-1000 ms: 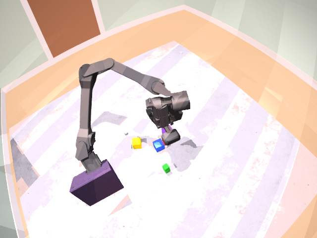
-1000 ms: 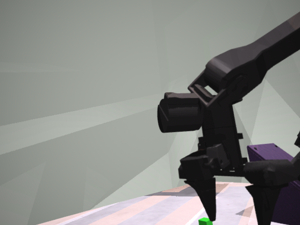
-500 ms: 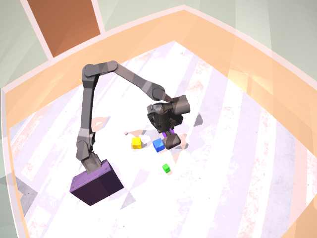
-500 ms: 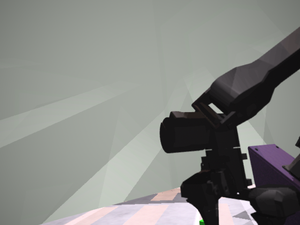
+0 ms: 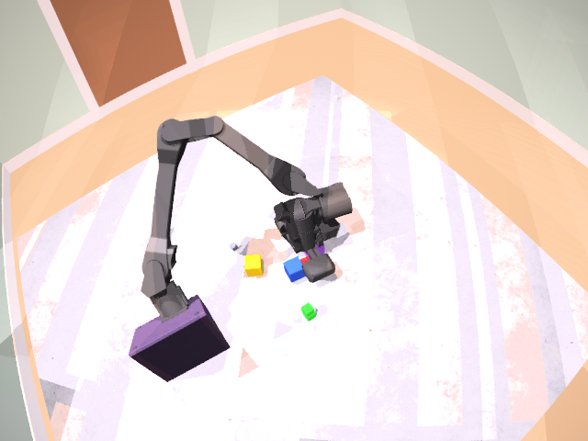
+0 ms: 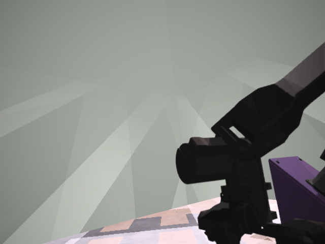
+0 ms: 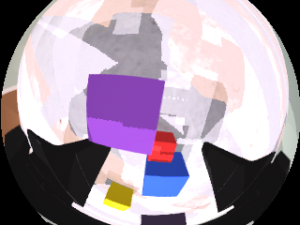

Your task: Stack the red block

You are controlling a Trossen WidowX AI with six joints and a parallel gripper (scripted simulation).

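Note:
The small red block (image 5: 304, 259) (image 7: 166, 140) sits between the blue block and the purple block, partly hidden by the gripper in the top view. The green tower (image 5: 309, 310), small green blocks stacked, stands apart from them, nearer the front in the top view. It does not show in the wrist view. My gripper (image 5: 322, 249) (image 7: 157, 145) is open with nothing between its fingers, pointing down above the red block and its neighbours. In the exterior view its lower end is cut off by the frame.
A blue block (image 5: 294, 269) (image 7: 162, 186) is close beside the red one. A large purple block (image 5: 321, 248) (image 7: 123, 103) is on its other side. A yellow block (image 5: 254, 265) (image 7: 119, 195) and a small grey object (image 5: 233, 245) lie further left in the top view. The arm stands on a purple base (image 5: 180, 344).

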